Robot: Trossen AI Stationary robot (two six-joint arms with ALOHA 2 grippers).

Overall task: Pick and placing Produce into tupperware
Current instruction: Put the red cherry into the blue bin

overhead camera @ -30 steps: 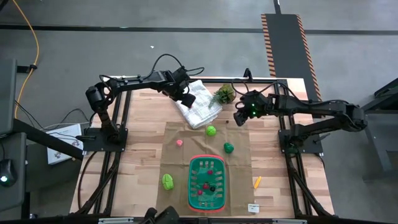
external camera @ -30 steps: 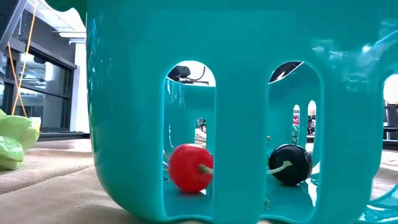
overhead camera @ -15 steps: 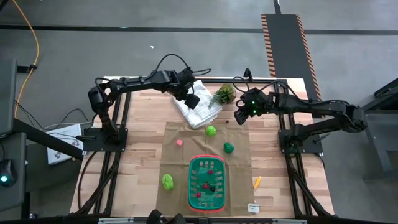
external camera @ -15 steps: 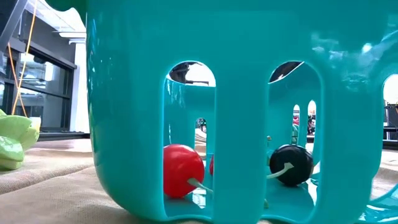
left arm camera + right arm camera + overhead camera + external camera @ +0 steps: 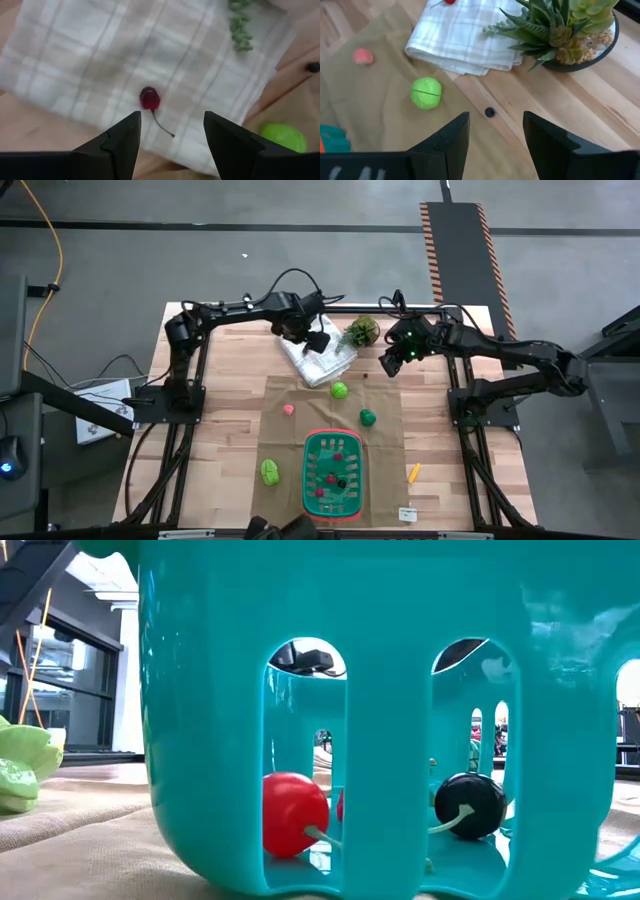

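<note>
Rectangular green slotted plastic basket with red-orange rim (image 5: 333, 471), near table edge on tan mat (image 5: 283, 395); red and black cherries inside. Small red stemmed cherry (image 5: 149, 98) on folded white checked cloth (image 5: 317, 347). Left gripper (image 5: 320, 340) shifted rightward over cloth, fingers spread, empty. Right gripper (image 5: 388, 366) beside potted succulent (image 5: 361, 331), parted, empty. Green lime (image 5: 426, 93), pink piece (image 5: 363, 56) on mat.

This looks like a robotics lab or workshop: a wooden counter (image 5: 230, 430) on a metal frame stands on bare grey concrete floor (image 5: 300, 260), with hazard-striped floor marking (image 5: 432, 240), trailing cables (image 5: 50, 250), and large windows (image 5: 80, 690) behind.
</note>
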